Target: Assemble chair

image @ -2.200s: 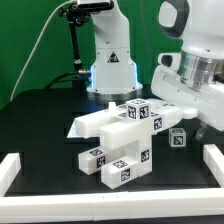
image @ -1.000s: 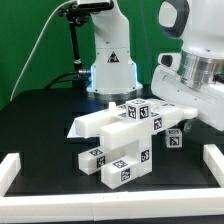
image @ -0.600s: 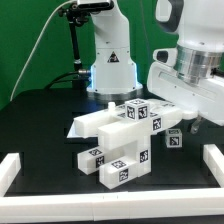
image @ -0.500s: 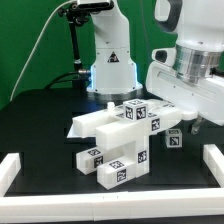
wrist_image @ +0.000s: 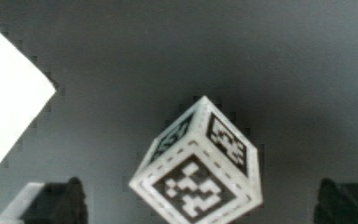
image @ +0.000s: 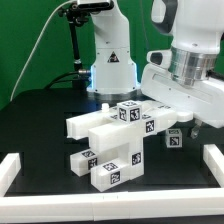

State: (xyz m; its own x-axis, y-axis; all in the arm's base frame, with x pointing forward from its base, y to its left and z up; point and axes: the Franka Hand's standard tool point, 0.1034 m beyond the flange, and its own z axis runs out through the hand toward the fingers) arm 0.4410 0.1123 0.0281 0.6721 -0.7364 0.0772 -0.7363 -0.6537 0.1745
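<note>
So from where I'm standing, the half-built chair (image: 112,140) sits about mid-bench: a chunky white stack of slabs and blocks with a tagged cube on top and more tags down the front. It stands on the black bench (image: 40,130), with the white border rail (image: 18,166) running along the edges.

Just to the exterior view's right of the stack is one loose cube (image: 177,139), lying on the bench apart from the rest. The arm hangs right over it.

In the wrist view, the tool (wrist_image: 202,205) is spread wide and has hold of nothing. Its dark fingertips (wrist_image: 55,205) show at either side of the loose cube (wrist_image: 202,165), with a clear gap to each. That cube sits cornerwise to the camera, tag faces showing. Can't tell how high the tips are above the bench.

The arm's own white base (image: 110,62) stands at the back.
</note>
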